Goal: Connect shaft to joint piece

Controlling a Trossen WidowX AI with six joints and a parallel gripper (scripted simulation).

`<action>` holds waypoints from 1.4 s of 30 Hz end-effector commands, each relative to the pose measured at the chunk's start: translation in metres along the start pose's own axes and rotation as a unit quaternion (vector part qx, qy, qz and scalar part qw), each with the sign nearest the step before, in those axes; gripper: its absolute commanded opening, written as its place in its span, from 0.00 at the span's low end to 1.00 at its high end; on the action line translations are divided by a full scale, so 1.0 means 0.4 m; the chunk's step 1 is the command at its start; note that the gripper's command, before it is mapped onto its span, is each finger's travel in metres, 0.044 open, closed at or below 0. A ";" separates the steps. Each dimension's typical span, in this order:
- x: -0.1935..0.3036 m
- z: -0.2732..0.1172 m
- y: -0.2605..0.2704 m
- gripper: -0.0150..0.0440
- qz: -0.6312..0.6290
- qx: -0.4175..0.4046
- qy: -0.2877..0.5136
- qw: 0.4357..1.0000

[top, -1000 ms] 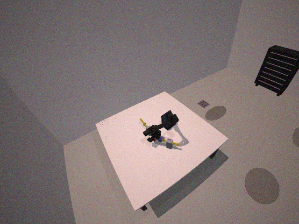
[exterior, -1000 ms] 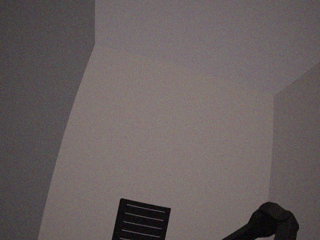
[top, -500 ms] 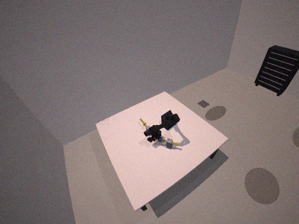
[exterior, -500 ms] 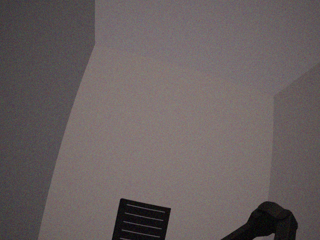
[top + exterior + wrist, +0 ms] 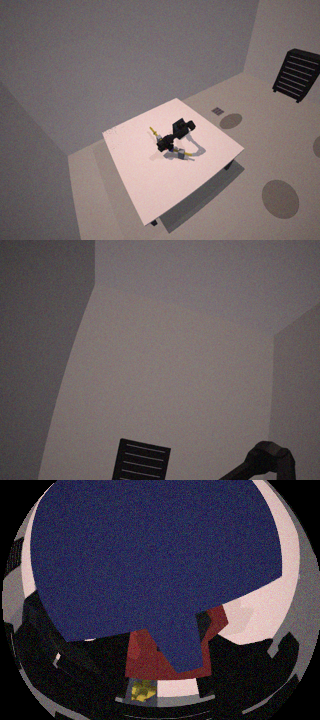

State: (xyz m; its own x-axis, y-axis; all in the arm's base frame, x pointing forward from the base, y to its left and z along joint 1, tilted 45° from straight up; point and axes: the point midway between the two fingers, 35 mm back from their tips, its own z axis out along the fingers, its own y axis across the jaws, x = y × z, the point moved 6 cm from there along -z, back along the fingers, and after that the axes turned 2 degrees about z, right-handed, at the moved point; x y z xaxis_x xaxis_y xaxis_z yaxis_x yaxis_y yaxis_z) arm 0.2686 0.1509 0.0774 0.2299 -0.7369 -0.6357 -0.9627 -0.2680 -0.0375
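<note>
One yellow shaft (image 5: 188, 154) (image 5: 155, 555) runs through a grey block (image 5: 181, 154) and carries a dark blue fork part (image 5: 171, 149) at its inner end. The red joint piece (image 5: 140, 666) is hinged to the blue part. My gripper (image 5: 166, 149) (image 5: 164, 619) is shut on the red joint piece, with a black finger on each side. The second yellow shaft (image 5: 153, 130), with a small collar, passes through another grey block (image 5: 159, 137) at the upper left. A yellow piece shows just past the joint in the wrist view. The arm hides the opening's exact direction.
The white table (image 5: 144, 186) bears both blocks. The arm's black base (image 5: 180, 127) stands behind them, and its links reach over the joint. A black slatted cabinet (image 5: 297, 74) (image 5: 141, 462) stands off the table. The exterior view shows only part of the arm (image 5: 263, 457).
</note>
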 end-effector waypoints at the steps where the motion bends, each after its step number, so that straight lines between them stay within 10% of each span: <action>1: -0.008 -0.005 0.002 0.25 0.016 -0.002 0.036 0.999; 42: -0.005 -0.021 0.002 0.25 0.010 0.002 0.054 0.998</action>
State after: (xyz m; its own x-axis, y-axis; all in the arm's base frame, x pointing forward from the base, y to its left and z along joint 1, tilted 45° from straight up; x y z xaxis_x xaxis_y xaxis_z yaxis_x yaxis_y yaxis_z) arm 0.2686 0.1468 0.0850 0.2279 -0.8011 -0.5534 -0.9670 -0.2528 -0.0322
